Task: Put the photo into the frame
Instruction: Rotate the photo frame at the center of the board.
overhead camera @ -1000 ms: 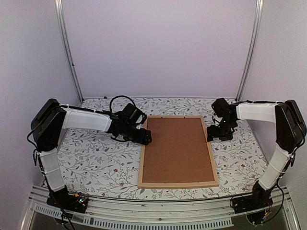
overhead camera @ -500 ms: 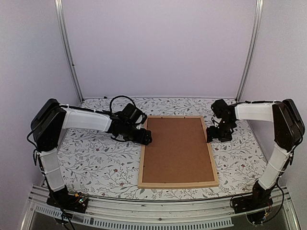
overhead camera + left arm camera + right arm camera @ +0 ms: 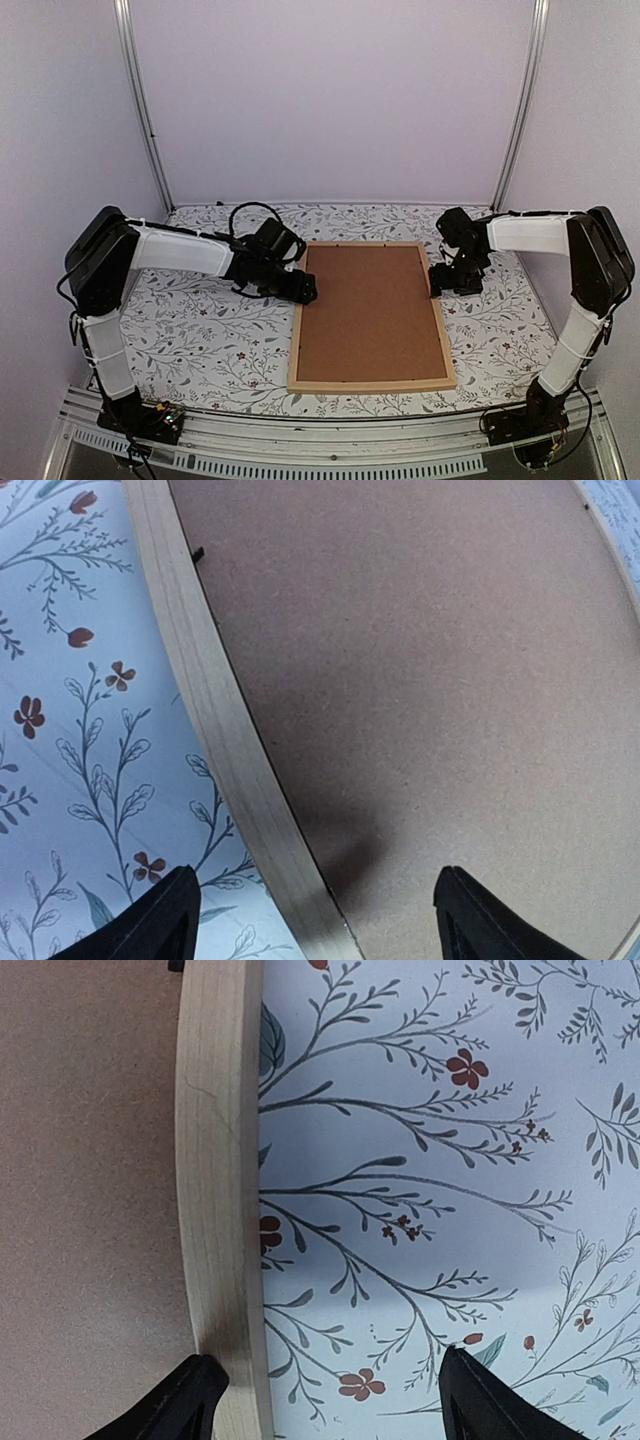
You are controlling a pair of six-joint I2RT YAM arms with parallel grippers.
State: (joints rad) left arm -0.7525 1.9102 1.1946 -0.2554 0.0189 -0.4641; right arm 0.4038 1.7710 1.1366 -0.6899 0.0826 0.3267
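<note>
The frame of light wood lies flat mid-table, back up, filled by a brown backing board. The photo is hidden. My left gripper is open, low at the frame's left strip; one fingertip is over the cloth, the other over the backing board. My right gripper is open, low at the frame's right strip; one fingertip is over the strip, the other over the cloth. Neither holds anything.
A floral tablecloth covers the table. Small black tabs sit at the board's edge. Metal posts and pale walls stand at the back and sides.
The right gripper has shifted slightly left, closer to the frame's right strip. The left arm and the frame have not visibly moved.
</note>
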